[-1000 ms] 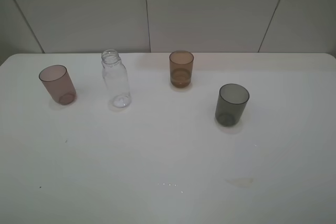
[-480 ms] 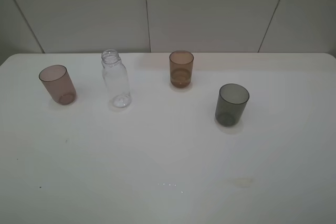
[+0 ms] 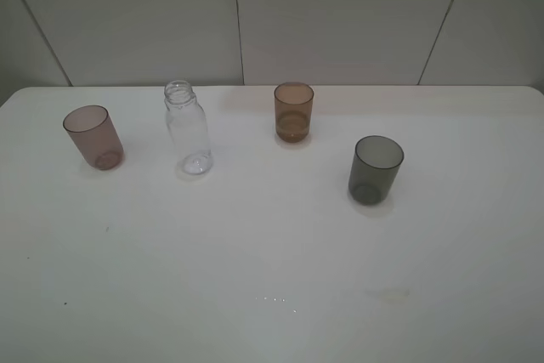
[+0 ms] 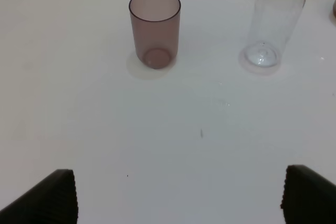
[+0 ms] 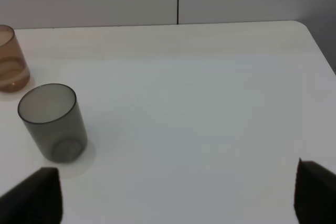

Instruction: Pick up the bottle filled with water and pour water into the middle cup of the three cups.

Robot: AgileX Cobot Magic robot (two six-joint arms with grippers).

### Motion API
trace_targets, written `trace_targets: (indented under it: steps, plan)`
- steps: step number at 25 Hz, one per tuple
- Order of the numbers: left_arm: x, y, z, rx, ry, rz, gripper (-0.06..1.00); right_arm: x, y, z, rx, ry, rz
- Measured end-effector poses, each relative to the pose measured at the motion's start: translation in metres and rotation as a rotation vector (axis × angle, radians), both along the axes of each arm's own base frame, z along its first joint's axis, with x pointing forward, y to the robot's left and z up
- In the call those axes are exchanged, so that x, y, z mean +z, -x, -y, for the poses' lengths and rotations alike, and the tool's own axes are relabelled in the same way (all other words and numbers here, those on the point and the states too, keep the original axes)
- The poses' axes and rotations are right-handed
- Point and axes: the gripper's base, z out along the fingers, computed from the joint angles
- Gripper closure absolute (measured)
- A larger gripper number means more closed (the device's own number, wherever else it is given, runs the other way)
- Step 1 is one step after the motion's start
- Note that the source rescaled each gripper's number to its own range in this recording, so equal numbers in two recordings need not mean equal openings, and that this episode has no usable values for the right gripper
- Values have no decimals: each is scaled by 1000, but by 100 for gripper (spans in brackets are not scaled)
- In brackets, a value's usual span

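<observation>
bottle (image 3: 189, 129): upright on the table (image 3: 272, 252), between the pinkish cup (image 3: 93, 137) and the middle cup (image 3: 293, 111), nearer the pinkish one
left gripper (image 4: 178, 195): spread wide, empty, well short of the bottle
right gripper (image 5: 176, 192): spread too, idle near the grey cup (image 3: 375, 169)
tip: I'd grab the bottle mid-body and keep it upright since there's no cap

Left wrist view cuts off the bottle's (image 4: 274, 22) mouth; right wrist view crops the amber cup (image 5: 10, 60); both tools show only finger corners.

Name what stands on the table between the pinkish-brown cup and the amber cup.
The clear bottle stands between the pinkish-brown cup and amber cup, in the high view.
</observation>
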Motion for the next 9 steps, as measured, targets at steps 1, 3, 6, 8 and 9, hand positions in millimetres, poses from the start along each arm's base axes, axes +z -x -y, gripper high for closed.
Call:
trace_targets:
  steps: [1, 3, 6, 8, 9]
  plan:
    - [0, 0, 0, 0, 0, 0, -4, 0, 0, 0, 0, 0, 0]
    - [0, 0, 0, 0, 0, 0, -4, 0, 0, 0, 0, 0, 0]
    - [0, 0, 0, 0, 0, 0, -4, 0, 0, 0, 0, 0, 0]
    - [0, 0, 0, 0, 0, 0, -4, 0, 0, 0, 0, 0, 0]
    - [0, 0, 0, 0, 0, 0, -4, 0, 0, 0, 0, 0, 0]
